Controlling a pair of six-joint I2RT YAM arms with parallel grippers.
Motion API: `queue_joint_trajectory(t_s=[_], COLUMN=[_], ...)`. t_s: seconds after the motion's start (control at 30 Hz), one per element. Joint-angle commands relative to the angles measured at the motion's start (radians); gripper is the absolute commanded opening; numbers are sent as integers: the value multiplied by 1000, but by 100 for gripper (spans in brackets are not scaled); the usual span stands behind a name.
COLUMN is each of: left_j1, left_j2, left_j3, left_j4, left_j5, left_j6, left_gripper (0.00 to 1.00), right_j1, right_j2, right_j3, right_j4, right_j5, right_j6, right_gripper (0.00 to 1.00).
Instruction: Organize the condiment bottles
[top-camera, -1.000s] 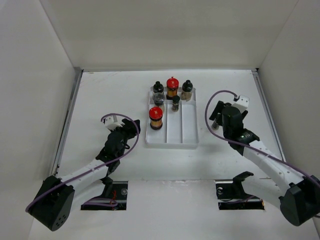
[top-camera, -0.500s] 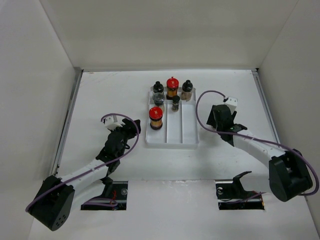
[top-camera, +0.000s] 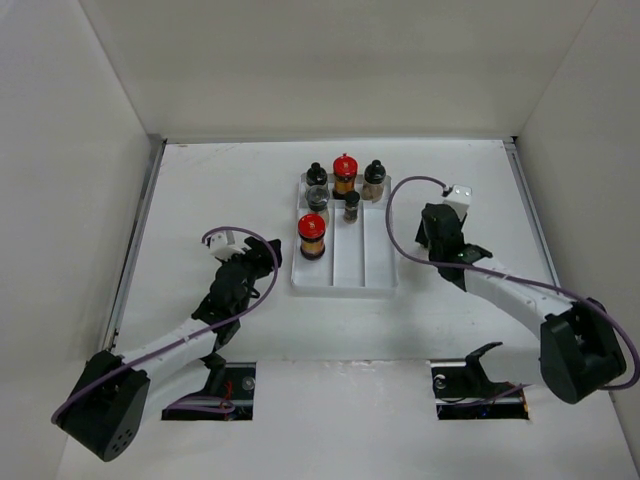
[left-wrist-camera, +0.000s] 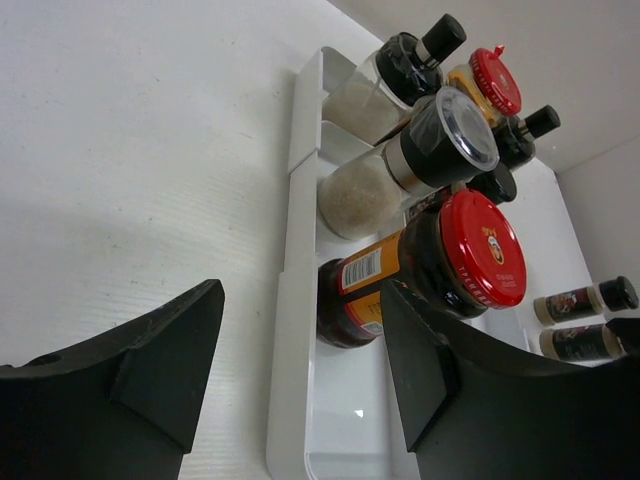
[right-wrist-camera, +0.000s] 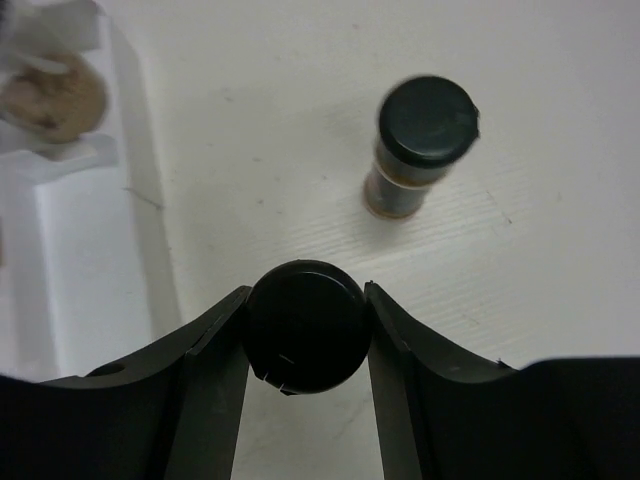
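Six condiment bottles stand in the white tray (top-camera: 378, 262): a red-capped amber one (top-camera: 312, 236) in front, another (top-camera: 345, 172) at the back, black-capped ones beside them. In the left wrist view the front red-capped bottle (left-wrist-camera: 430, 270) is just ahead. My left gripper (left-wrist-camera: 300, 300) is open and hangs just left of the tray, gripping nothing. Right of the tray, my right gripper (right-wrist-camera: 306, 290) is shut on the black cap (right-wrist-camera: 305, 325) of a slim bottle standing on the table. A second slim black-capped bottle (right-wrist-camera: 415, 150) stands just beyond it.
The tray's right-hand lanes (top-camera: 375, 245) hold nothing in their front part. White walls close in the table on the left, the back and the right. In the top view the right arm (top-camera: 440, 232) hides both slim bottles.
My right gripper has swung left and down over the slim bottles and closed on one bottle's cap. The left arm has stayed where it was.
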Motion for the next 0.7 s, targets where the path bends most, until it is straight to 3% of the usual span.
queue_joint_trajectory(t_s=[0.0,0.13,0.33,0.67], left_j1=[3,6,15,23], left_j2=[-27,-22,-34,-51], left_j3=[-8,-8,-17,-19], left_j4=[52,47,43,40], left_j5=[2,13,13,16], left_j6=[-9,-12,-12,-15], left_gripper=[62,62,62,63], right_j1=[90,200,330,363], right_j2=[-87,-32,189,430], right_j3=[102,183,331,458], right_j4=[52,61,120,124], right_j5=[48,-13,-56,-62], right_j6=[-29,-13,-3,-21], right_gripper=[37,37,37,39])
